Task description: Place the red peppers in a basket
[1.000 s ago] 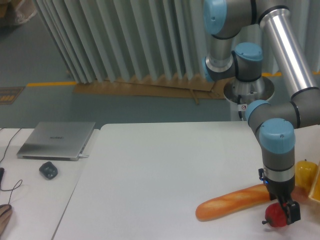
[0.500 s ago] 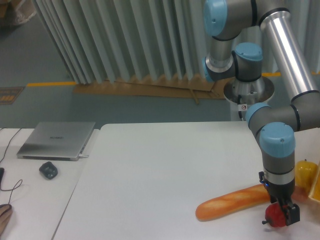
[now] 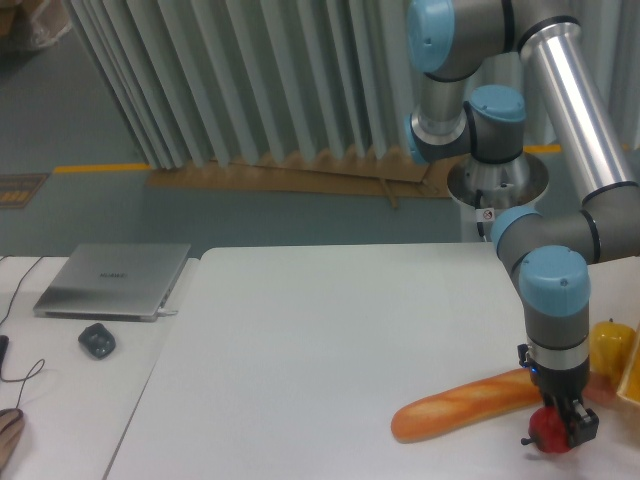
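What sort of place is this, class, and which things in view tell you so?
Probably a robotics lab or test room: an industrial arm's end effector works over play food, a red pepper and bread loaf, beside a laptop and mouse.

Arm bent downward, gripper (image 3: 558,432) vertical, fingers clamped

White table (image 3: 330,340) with bread loaf (image 3: 462,403), red pepper (image 3: 548,432), yellow pepper (image 3: 610,345).

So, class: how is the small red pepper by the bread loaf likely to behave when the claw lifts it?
The red pepper looks glossy and rounded, so it may slip or rotate in the claw. It seems small, so probably light. If released, it could roll toward the bread loaf.
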Tool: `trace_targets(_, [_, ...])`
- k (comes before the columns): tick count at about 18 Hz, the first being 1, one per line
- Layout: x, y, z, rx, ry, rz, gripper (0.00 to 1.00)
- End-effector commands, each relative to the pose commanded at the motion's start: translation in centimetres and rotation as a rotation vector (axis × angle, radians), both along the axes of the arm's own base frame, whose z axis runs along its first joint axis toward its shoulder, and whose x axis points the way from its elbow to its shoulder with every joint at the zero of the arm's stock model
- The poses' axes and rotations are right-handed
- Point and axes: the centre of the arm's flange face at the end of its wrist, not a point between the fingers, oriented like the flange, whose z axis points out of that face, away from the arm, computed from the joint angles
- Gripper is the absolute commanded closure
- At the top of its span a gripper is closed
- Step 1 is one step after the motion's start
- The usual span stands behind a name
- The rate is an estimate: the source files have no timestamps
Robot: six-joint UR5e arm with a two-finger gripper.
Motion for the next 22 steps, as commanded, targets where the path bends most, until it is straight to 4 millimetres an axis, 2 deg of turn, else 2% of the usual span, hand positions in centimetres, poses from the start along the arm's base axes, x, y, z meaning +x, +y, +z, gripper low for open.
trace_targets(3, [0.1, -0.1, 0.2, 0.002, 0.0, 0.001, 0.39])
trace_targets(7, [0.2, -0.2, 0.3, 0.002, 0.0, 0.001, 0.4])
trace_targets(13, [0.9, -0.8, 2.0, 0.017, 0.009, 0.005, 0.43])
trace_targets(15, [1.0, -0.9, 2.1, 0.018, 0.009, 0.024, 0.55])
trace_targets(17, [1.2, -1.1, 2.1, 0.019, 0.007, 0.039, 0.53])
trace_targets(20, [1.8, -1.5, 3.4, 0.032, 0.014, 0.038, 0.52])
trace_targets(22, [2.3, -1.8, 5.0, 0.058, 0.015, 0.039, 0.52])
